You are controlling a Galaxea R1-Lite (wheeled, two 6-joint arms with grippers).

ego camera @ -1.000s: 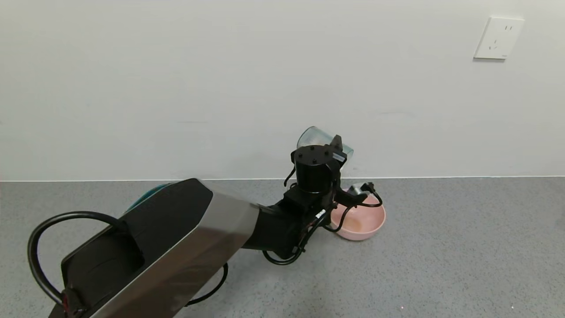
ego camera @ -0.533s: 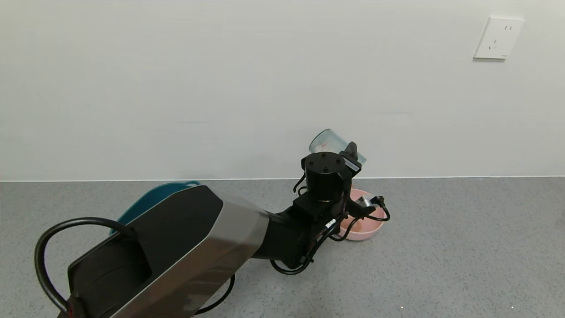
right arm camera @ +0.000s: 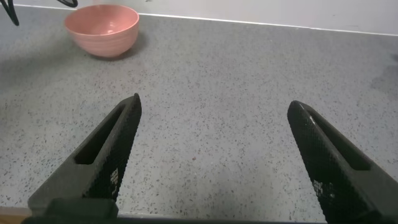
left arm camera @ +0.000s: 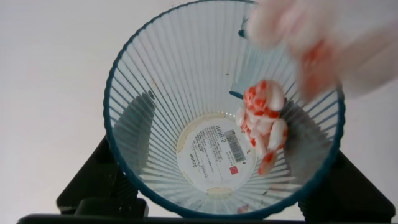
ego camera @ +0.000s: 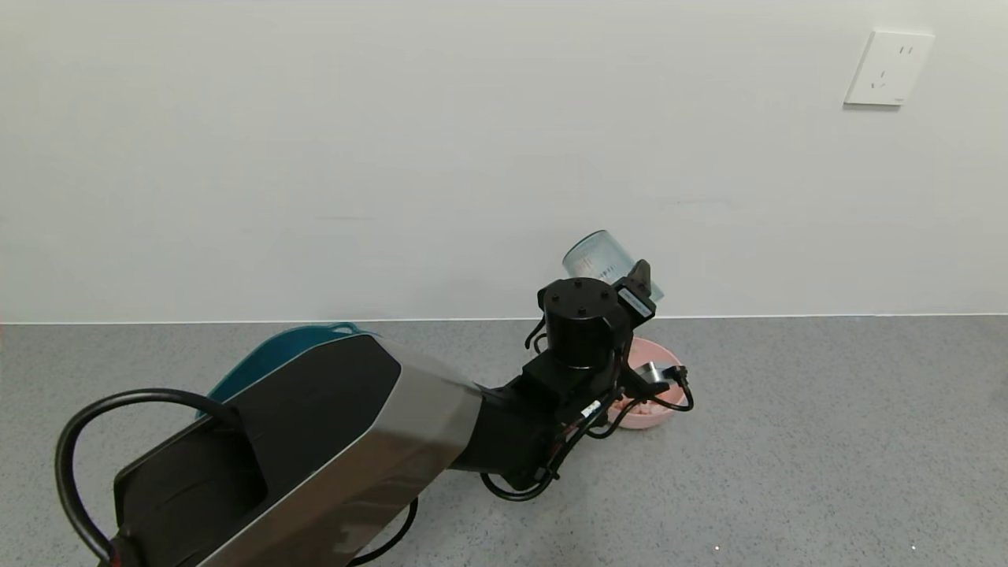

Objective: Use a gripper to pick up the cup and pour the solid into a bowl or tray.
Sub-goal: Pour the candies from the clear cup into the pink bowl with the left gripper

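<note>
My left gripper (ego camera: 639,288) is shut on the blue-tinted ribbed cup (ego camera: 608,260) and holds it tipped over, mouth down, above the pink bowl (ego camera: 657,420). In the left wrist view I look into the cup (left arm camera: 205,155). A clump of pinkish-white solid pieces (left arm camera: 264,118) slides along its wall toward the rim, and blurred pieces (left arm camera: 311,37) fall past the rim. The black fingers (left arm camera: 93,180) press on both sides of the cup. Some pinkish pieces (ego camera: 636,408) lie in the bowl. My right gripper (right arm camera: 214,109) is open and empty, low over the grey table, with the bowl (right arm camera: 102,28) far off.
A teal oblong tray (ego camera: 276,350) stands at the left, mostly hidden behind my left arm. The white wall runs close behind the bowl, with a socket (ego camera: 888,68) high at the right. Bare grey tabletop (ego camera: 827,441) stretches to the right of the bowl.
My left gripper has carried the cup to the right over the bowl and tipped it further. Pieces now show in the bowl. The right arm has not moved.
</note>
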